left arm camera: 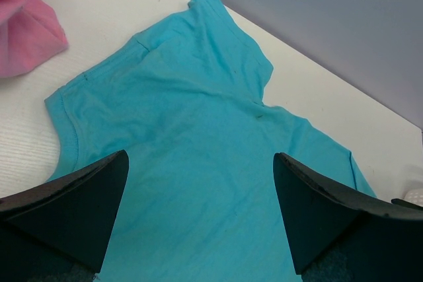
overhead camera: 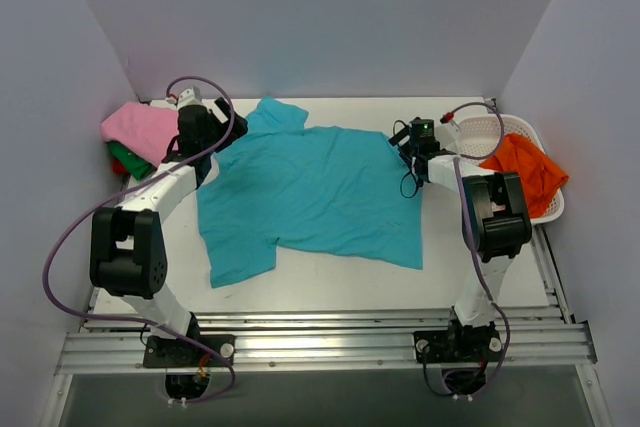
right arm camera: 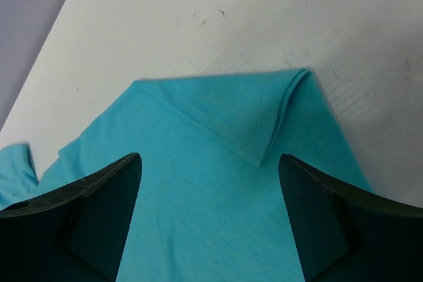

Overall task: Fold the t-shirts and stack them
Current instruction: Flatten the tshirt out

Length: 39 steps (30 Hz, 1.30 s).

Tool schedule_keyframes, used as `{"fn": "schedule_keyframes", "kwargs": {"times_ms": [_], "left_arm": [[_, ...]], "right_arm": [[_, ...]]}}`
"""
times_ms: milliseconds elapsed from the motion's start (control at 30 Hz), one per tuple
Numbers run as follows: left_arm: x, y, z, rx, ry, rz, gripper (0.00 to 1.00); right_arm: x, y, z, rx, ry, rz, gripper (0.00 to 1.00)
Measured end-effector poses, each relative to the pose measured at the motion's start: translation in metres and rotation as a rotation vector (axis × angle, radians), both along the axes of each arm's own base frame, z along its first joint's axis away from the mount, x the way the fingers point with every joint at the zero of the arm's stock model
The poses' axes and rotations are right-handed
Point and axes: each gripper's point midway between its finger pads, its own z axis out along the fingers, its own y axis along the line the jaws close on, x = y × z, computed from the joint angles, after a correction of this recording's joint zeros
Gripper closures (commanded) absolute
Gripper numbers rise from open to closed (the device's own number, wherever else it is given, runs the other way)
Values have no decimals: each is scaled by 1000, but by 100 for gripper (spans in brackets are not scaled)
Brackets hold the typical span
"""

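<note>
Teal t-shirt (overhead camera: pixel 310 197) spread flat, centre; left gripper (left arm camera: pixel 199 163) w/ jaws apart above its far-left shoulder; right gripper (right arm camera: pixel 210 160) jaws apart above far-right corner, apparently folded over; 1 orange t-shirt (overhead camera: pixel 525 167) in basket (overhead camera: pixel 480 127), right.

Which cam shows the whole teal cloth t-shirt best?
Top external: the teal short-sleeved cloth t-shirt lies spread flat, nearly its full outline visible. Left wrist shows only a sleeve and nearby cloth; right wrist only a folded-over corner.

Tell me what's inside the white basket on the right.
An orange t-shirt lies crumpled in the white basket, filling most of it. The far part of the basket shows bare lattice; anything under the cloth is hidden.
</note>
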Motion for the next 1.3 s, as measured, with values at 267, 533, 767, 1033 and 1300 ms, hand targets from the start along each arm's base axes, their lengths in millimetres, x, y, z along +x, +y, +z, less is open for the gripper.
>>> {"fn": "schedule_keyframes", "kwargs": {"times_ms": [267,533,767,1033,1300], "left_arm": [[0,0,-2,1,5,0,0],[1,0,-8,2,15,0,0],[2,0,-8,2,14,0,0],[2,0,-10,3,16,0,0],[3,0,-17,6,30,-1,0]], "right_arm": [[0,0,-31,-7,46,0,21],[11,0,-29,3,26,1,22],[17,1,-28,7,20,3,23],[27,2,-26,14,8,8,29],[30,5,-33,21,14,18,78]]}}
